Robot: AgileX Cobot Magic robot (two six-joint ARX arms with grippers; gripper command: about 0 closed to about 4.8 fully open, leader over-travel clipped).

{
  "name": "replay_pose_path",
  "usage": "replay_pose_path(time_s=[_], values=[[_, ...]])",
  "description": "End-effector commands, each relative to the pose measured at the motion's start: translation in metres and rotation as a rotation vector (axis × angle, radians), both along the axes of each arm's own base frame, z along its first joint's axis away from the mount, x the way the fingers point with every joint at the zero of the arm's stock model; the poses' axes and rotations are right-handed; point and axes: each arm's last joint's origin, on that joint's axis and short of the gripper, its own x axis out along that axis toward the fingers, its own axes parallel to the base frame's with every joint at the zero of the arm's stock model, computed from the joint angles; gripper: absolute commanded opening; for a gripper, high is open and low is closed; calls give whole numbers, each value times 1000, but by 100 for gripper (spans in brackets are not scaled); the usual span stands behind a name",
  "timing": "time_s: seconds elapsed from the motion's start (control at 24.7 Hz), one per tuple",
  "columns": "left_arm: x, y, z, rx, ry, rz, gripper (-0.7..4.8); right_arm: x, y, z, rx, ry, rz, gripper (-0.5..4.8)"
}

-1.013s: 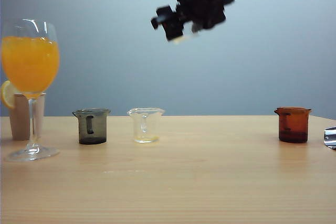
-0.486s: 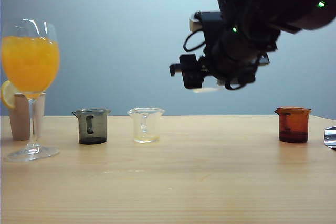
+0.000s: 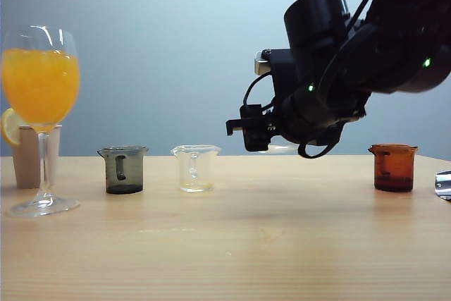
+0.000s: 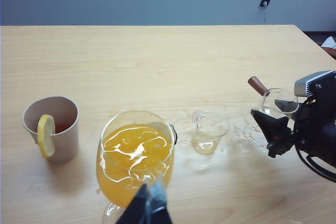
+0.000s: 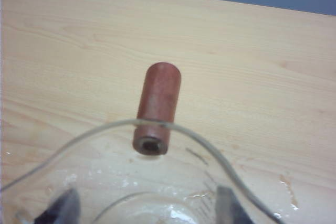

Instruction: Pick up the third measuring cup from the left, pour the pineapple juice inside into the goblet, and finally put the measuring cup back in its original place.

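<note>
Our right claw (image 5: 147, 209) pinches the third measuring cup (image 5: 157, 182), a small clear beaker with a brown stub at its rim. The cup is upright, looks emptied, and hangs over the pale wood counter (image 3: 225, 244). Its original place (image 3: 285, 174) lies almost straight below, between the clear handled cup (image 3: 196, 167) and the amber cup (image 3: 393, 167), so we judge a plain descent. The left claw (image 4: 149, 208), seemingly pressed together, waits by the full stemmed goblet (image 4: 135, 156).
</note>
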Motion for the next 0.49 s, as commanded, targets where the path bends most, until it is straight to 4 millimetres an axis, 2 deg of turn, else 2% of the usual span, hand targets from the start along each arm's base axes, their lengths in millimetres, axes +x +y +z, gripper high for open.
replay_pose_path(time_s=[0.04, 0.49], values=[[0, 0, 3, -8, -24, -5, -5, 5, 0, -1, 35, -45, -9, 21], [0, 0, 4, -12, -39, -5, -5, 16, 3, -17, 34, -25, 19, 21]])
